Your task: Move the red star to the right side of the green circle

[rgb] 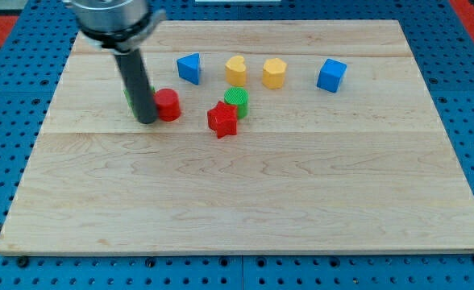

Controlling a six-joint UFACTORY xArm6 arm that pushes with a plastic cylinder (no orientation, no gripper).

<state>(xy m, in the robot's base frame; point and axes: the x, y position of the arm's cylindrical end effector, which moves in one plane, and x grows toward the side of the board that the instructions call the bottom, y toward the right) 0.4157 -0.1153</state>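
The red star (222, 120) lies on the wooden board, touching the green circle (237, 101) at the circle's lower left. My tip (147, 120) is at the view's left, well left of the star and right beside the red cylinder (168, 105). A green block (130, 95) is mostly hidden behind the rod.
A blue triangle (189, 68), a yellow heart (235, 70), a yellow hexagon (274, 73) and a blue cube (331, 75) stand in a row near the view's top. The wooden board (245, 201) rests on a blue pegboard.
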